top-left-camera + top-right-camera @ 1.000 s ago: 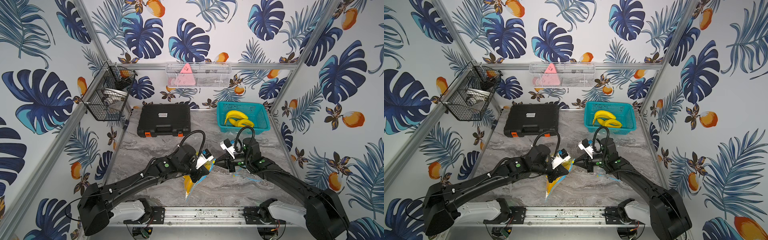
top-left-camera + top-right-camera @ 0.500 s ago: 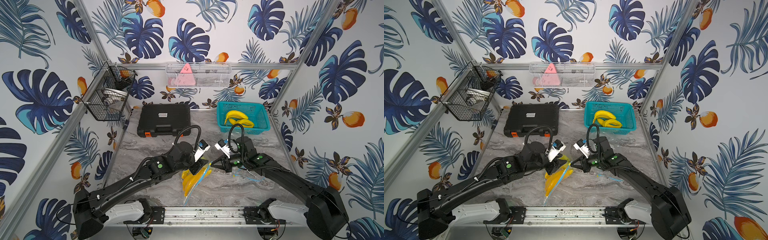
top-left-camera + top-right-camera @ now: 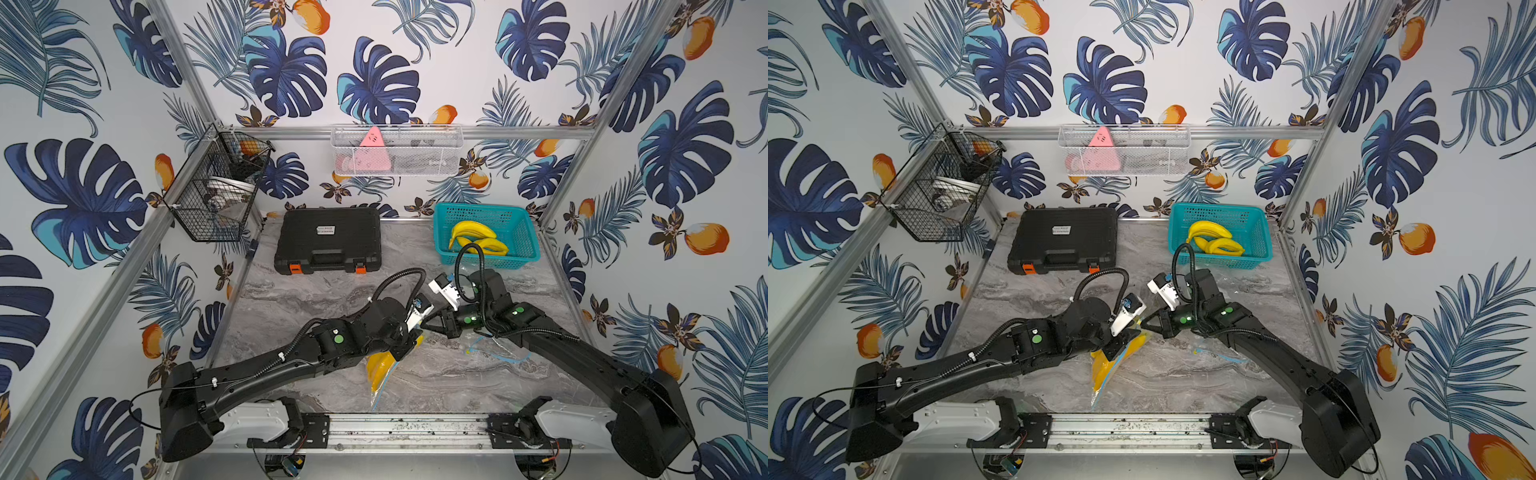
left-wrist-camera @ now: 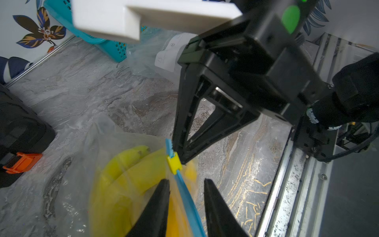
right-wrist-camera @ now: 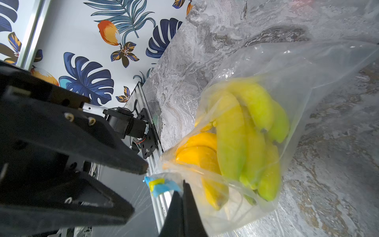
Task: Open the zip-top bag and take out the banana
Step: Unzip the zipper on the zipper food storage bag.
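Left tool (image 4: 186, 181) loosened, jaws now apart astride zip strip (image 4: 185, 197) of zip-top bag (image 3: 380, 368); right tool (image 4: 180, 158) still shut, barely moved.

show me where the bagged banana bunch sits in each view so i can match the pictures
Top view: banana bunch, front-centre of the marble table, just in front of the left gripper.
Top view: same spot.
Left wrist: inside the zip-top bag, just past the left gripper's tips.
Right wrist: filling the bag, beyond the shut right gripper.
Shared landmark: the front rail, visible in all four.
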Controlling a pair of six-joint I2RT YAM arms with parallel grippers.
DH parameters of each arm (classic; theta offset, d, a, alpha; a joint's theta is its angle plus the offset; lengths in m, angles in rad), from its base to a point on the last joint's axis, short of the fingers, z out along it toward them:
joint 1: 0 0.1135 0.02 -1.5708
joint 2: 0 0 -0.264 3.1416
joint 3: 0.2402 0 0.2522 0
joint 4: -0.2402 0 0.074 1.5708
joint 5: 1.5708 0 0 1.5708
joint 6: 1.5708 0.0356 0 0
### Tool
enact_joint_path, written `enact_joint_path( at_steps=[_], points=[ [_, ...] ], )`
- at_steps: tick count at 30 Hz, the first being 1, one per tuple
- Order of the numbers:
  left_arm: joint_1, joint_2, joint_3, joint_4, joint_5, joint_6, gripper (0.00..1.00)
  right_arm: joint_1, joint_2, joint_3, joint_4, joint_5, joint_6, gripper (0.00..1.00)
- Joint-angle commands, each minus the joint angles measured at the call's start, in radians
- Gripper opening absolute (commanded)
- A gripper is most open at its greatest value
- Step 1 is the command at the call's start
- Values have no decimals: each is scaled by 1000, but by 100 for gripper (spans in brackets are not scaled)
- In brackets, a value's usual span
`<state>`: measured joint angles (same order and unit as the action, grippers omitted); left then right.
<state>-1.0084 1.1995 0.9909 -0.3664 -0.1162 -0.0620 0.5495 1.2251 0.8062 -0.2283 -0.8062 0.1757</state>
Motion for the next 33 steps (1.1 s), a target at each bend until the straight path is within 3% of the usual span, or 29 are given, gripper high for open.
enact_joint_path(
  at_steps=[1,10,14,20,30,33],
  points=[
    [-4,16,20,10,-51,-22,32,6,-6,7,-9,2,18,0],
    [-7,57,35,34,-62,-22,27,16,-2,20,-27,6,11,0],
    [-7,56,35,38,-67,-24,18,16,-2,19,-36,-3,7,0],
    [-7,79,42,37,-59,-25,18,18,-23,19,-31,-8,19,0],
    [-7,44,24,38,-71,-28,0,14,-41,-17,20,-2,53,0],
    [-7,33,15,28,-77,-31,0,-17,-62,-45,54,-3,74,0]
  ],
)
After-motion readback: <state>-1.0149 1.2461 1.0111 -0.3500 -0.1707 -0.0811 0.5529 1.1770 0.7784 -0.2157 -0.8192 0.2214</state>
